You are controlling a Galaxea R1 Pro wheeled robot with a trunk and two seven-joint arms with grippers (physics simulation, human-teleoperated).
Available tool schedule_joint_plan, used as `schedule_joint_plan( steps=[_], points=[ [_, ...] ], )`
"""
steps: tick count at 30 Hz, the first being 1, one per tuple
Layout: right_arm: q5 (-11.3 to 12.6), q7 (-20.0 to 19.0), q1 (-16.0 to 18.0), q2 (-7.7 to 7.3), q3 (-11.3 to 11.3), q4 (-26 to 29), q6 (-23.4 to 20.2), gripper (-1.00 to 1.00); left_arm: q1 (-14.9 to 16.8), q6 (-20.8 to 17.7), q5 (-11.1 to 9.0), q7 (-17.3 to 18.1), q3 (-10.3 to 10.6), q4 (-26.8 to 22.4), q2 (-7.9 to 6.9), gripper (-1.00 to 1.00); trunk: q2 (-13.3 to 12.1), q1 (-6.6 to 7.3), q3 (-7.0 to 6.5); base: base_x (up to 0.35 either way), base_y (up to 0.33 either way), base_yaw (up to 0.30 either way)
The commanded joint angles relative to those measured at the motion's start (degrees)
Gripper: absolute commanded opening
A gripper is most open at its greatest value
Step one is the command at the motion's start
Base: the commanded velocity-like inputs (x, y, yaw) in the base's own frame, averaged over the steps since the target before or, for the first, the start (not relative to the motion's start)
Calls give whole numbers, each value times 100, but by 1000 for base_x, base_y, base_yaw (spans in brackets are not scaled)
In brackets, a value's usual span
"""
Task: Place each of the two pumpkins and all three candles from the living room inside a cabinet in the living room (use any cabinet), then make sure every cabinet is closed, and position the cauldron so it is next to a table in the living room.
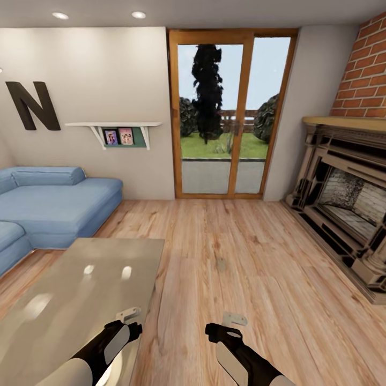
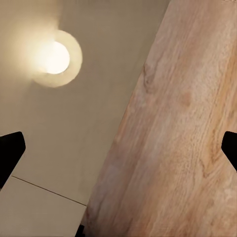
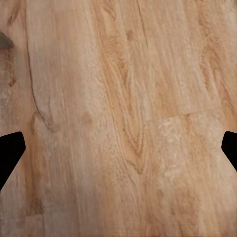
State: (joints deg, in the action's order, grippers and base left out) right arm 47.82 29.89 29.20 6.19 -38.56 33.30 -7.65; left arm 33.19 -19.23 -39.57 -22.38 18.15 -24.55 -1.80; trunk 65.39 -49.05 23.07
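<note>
Glossy grey table [image 1: 64,300] at left, left gripper [image 2: 118,148] and right gripper [image 3: 118,148] both wide, holding nothing; advisable: scan slowly for pumpkins, candles.

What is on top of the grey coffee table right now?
Nothing rests on the visible part of the table; its glossy top carries only reflections of ceiling lights. The left gripper hangs over its right edge, fingers open, and the left arm hides part of the top.
</note>
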Motion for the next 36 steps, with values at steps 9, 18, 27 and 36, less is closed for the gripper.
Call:
schedule_joint_plan(
  steps=[9, 18, 27, 36],
  points=[
    [17, 43, 6, -4, -29, 11, -31, 100, 3, -20, -51, -47, 48, -14, -9, 100, 4, -2, 7, 66, 0, 0],
    [11, 39, 6, -4, -29, -4, -35, 100, 3, -20, -51, -47, 48, -14, -12, 100, 4, -2, 7, 2, 0, 0],
    [-47, 35, 6, -4, -35, -12, -35, 100, 3, -20, -51, -47, 48, -14, -10, 100, 4, -2, 7, 0, 0, 0],
    [-62, 38, 6, -4, -31, -5, -34, 100, 3, -20, -51, -47, 48, -14, -14, 100, 4, -2, 7, 30, 0, 0]
  ],
)
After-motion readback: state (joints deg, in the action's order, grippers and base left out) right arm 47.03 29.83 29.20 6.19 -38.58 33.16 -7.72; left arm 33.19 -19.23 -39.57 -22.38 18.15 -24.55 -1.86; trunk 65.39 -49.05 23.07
